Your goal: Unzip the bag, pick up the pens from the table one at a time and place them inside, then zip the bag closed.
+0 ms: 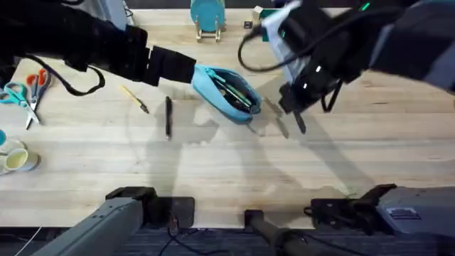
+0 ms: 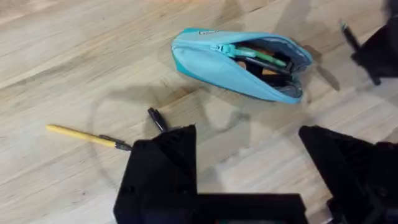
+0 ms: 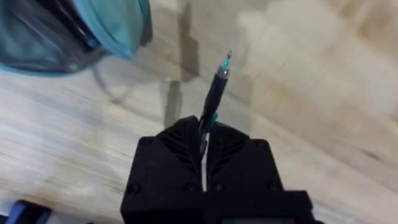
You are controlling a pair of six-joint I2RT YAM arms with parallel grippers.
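The light blue bag [image 1: 229, 92] lies unzipped on the table [image 1: 227, 171], with pens and a green-tipped item inside; it also appears in the left wrist view [image 2: 230, 65]. One black pen [image 1: 168, 117] lies on the table left of the bag, its tip [image 2: 155, 118] peeking out beside my left finger. My left gripper [image 1: 186, 69] hovers open by the bag's left end, fingers [image 2: 163, 165] wide apart and holding nothing. My right gripper [image 1: 295, 110] is to the right of the bag, shut on a slim dark pen [image 3: 216, 90] with a greenish tip that points away from the fingers.
A thin yellow stick [image 1: 135, 98] with a dark tip lies left of the black pen. Scissors [image 1: 28, 89] and tape rolls [image 1: 15, 158] sit at the far left. A teal disc on a wooden stand [image 1: 207, 18] stands at the back.
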